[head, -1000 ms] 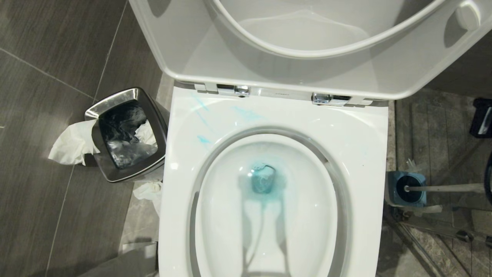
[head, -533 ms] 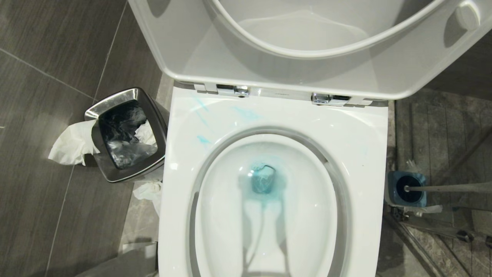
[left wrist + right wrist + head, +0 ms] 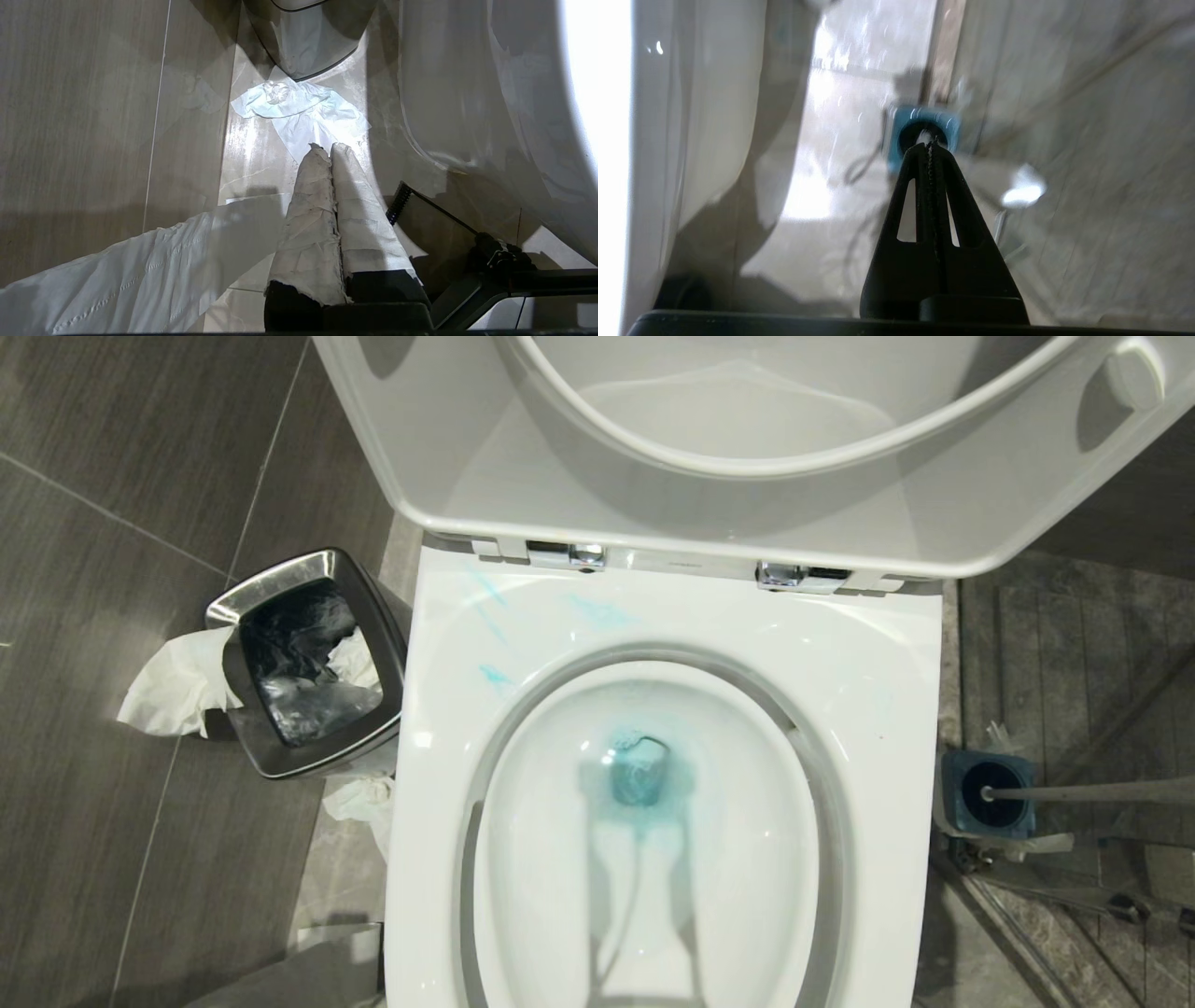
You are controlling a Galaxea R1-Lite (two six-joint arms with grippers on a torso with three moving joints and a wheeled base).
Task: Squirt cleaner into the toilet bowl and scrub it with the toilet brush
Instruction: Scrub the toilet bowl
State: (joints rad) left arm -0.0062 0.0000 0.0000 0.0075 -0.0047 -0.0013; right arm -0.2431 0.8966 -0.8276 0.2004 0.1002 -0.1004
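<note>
The white toilet bowl (image 3: pixel 868 672) stands open with its seat and lid raised. Turquoise cleaner (image 3: pixel 640 780) tints the water at the drain, and pale smears of it mark the back left of the rim. The toilet brush (image 3: pixel 1092 791) sits in its blue holder (image 3: pixel 962 803) on the floor to the right, white handle leaning rightward. My right gripper (image 3: pixel 930 144) is shut and empty, short of the holder (image 3: pixel 952 128) and pointing forward toward it. My left gripper (image 3: pixel 329 147), with paper-wrapped fingers, is shut and empty low beside the bowl's left side. Neither arm shows in the head view.
A steel bin (image 3: pixel 280 574) with a dark liner stands left of the toilet, with white tissue (image 3: pixel 173 686) draped beside it. More tissue (image 3: pixel 299 107) lies on the floor ahead of my left gripper. Metal fittings (image 3: pixel 1120 907) run along the floor near the holder.
The dark parts of my right arm seen at the head view's right edge a second ago have gone out of that view. The brush stays in its holder.
</note>
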